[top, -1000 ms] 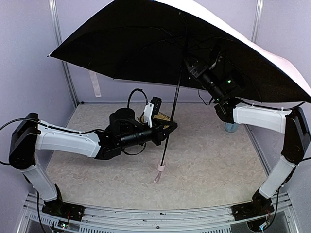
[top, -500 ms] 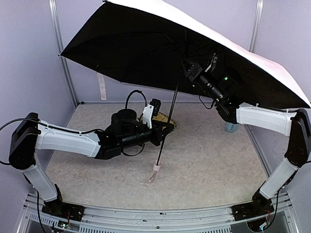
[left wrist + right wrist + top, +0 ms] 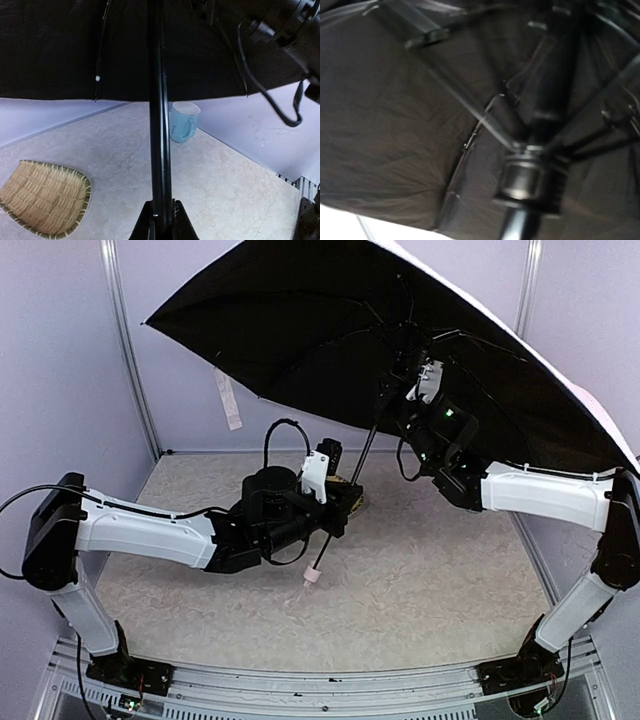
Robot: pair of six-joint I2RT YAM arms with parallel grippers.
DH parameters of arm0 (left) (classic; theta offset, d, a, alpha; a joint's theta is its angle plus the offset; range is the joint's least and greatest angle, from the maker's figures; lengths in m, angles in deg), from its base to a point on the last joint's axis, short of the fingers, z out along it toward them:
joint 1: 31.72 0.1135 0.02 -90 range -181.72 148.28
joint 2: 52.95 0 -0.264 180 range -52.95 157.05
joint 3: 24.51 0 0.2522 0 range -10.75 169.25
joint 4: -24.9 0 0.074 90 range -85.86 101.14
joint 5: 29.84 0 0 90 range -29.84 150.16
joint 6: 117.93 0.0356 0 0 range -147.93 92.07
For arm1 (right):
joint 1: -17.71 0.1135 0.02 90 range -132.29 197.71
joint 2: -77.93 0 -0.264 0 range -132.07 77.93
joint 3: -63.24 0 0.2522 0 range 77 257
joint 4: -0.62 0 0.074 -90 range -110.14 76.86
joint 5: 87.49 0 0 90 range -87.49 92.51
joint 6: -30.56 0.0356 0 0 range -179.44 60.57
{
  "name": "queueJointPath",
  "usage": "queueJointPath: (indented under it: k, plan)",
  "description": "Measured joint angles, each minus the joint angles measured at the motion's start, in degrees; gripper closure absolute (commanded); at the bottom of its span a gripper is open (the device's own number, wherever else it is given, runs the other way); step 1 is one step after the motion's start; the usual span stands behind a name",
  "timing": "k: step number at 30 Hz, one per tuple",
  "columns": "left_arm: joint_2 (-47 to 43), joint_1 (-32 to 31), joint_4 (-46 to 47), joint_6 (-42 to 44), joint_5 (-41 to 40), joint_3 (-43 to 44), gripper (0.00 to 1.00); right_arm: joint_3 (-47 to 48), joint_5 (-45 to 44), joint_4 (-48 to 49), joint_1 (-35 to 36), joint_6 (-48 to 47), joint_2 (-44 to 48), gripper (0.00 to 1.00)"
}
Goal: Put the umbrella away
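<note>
**Umbrella open; collapse step in hand**

We have the umbrella [image 3: 330, 340] open and tilted over the table [image 3: 450, 570], handle [image 3: 312, 578] hanging low. Our left gripper [image 3: 161, 224] is clamped tight on the shaft [image 3: 159, 125]. Our right gripper [image 3: 418, 400] is up at the runner [image 3: 530, 175]; we can't tell if its jaws grip anything. Next, we judge: draw the runner down the shaft while left braces. Right fingers don't show in the blurred wrist view; canopy edge shows at lower left.

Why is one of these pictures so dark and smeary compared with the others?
Right wrist view: close under the umbrella, dim and blurred. Left wrist view: mug and tray sharp, the near shaft a dark bar. Top view: the canopy glares white along its pale edge.
</note>
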Motion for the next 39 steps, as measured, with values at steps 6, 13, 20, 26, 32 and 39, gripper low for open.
queueJointPath:
  k: [6, 13, 20, 26, 32, 39]
  plan:
    - [2.6, -0.8, 1.5, 1.9, -2.2, 0.3, 1.0, 0.6, 1.4, 2.0, 3.2, 4.6, 0.0, 1.0]
    - [1.3, 3.3, 4.7, 0.9, 11.3, -2.1, 0.56, 0.6, 10.3, 2.9, 0.4, 5.2, 0.5, 1.0]
    - [-0.2, 8.1, 10.4, -1.0, 27.8, -5.0, 0.39, 0.6, 27.5, 6.4, -3.3, 11.1, 0.5, 1.0]
    - [-0.2, 7.5, 14.1, -1.7, 37.4, -5.7, 0.39, 0.7, 36.8, 12.1, -3.2, 16.0, 0.4, 1.0]
    - [0.8, 8.1, 14.0, -2.3, 36.0, -4.3, 0.43, 1.6, 40.8, 16.9, -3.2, 20.6, -1.3, 1.0]
    - [3.8, 8.3, 12.9, -2.1, 33.9, -1.7, 0.6, 1.7, 43.3, 19.6, -3.2, 25.8, -3.9, 1.0]
